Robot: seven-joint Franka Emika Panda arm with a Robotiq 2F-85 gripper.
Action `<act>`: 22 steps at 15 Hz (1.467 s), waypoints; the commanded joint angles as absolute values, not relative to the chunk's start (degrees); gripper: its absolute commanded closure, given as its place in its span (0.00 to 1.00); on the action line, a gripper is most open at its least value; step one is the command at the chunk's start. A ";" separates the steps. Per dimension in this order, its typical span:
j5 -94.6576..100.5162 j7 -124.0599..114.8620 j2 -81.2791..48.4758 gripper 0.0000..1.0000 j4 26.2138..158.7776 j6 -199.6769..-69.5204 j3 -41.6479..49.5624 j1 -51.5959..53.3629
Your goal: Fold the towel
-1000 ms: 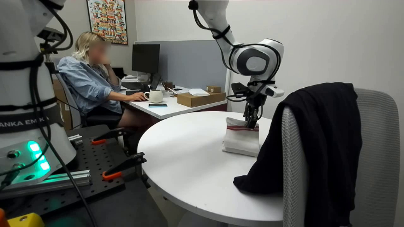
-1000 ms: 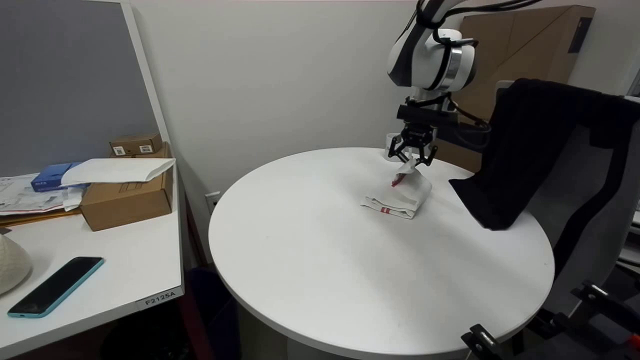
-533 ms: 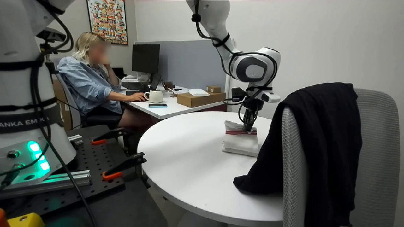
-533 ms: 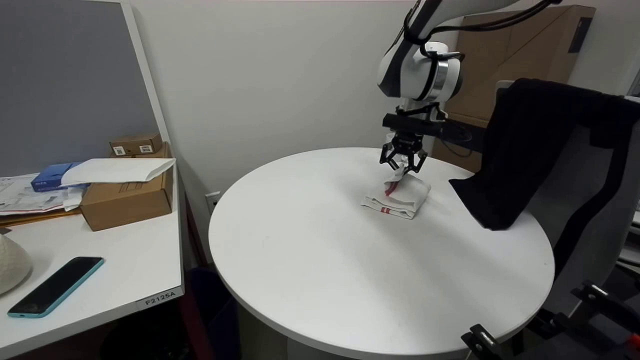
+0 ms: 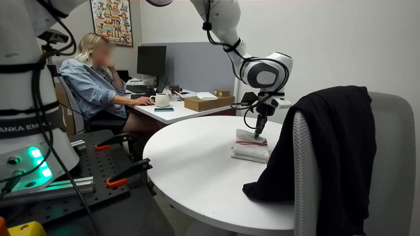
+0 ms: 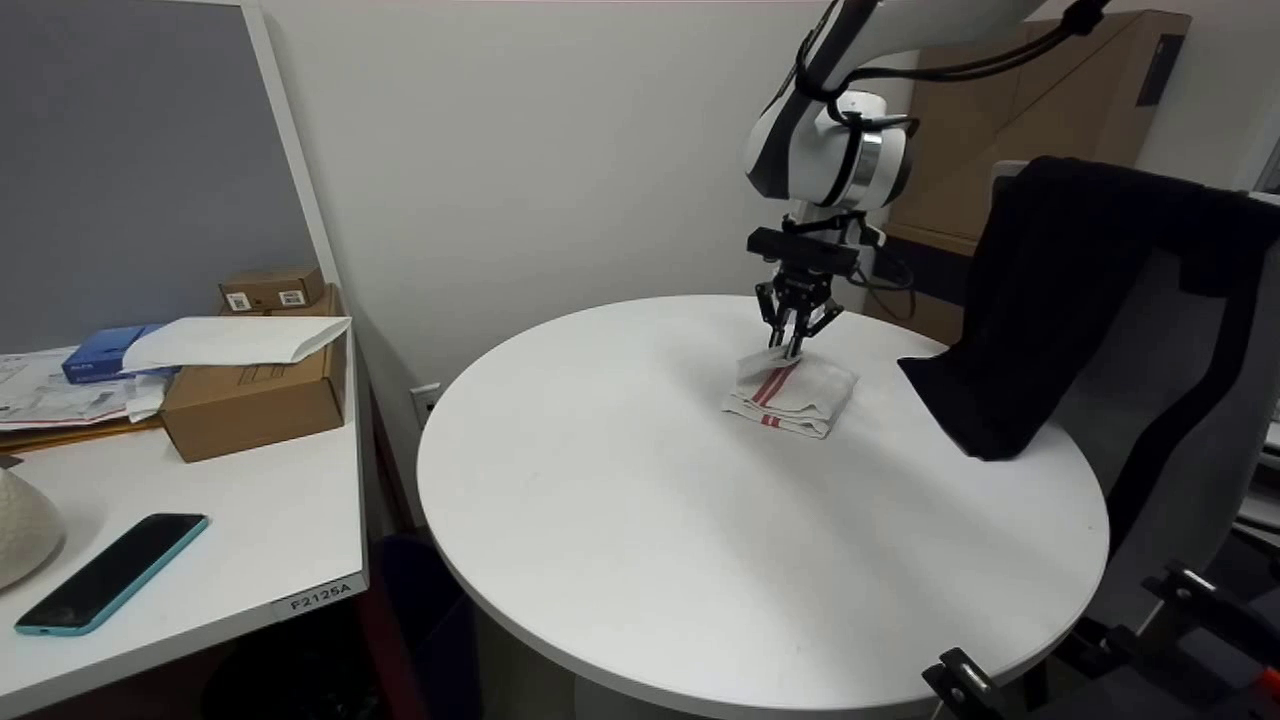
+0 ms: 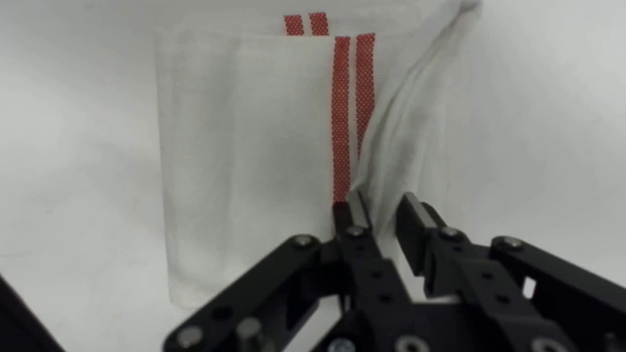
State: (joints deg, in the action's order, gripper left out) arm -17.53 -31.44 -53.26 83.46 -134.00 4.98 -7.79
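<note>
Office, indicated by: desk [image 5: 178,112], set well apart from the gripper [image 5: 257,136], backed by grey partition [image 5: 200,67], furnished with monitor [image 5: 151,60], occupied by seated person [image 5: 92,83]; mesh-backed chair [image 5: 393,147], placed nearer the gripper.

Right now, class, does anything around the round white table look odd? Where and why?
The white cloth towel with red stripes looks askew: in the wrist view, one side bunches into diagonal ridges while the rest lies flatter. In both exterior views, black fabric draped over the grey mesh chair trails untidily onto the table.
</note>
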 commanded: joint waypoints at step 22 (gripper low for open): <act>-11.37 -3.50 -17.22 0.00 123.24 -137.44 6.14 -10.46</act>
State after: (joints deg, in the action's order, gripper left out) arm -15.44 -6.13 -26.90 113.74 -138.03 3.82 -11.37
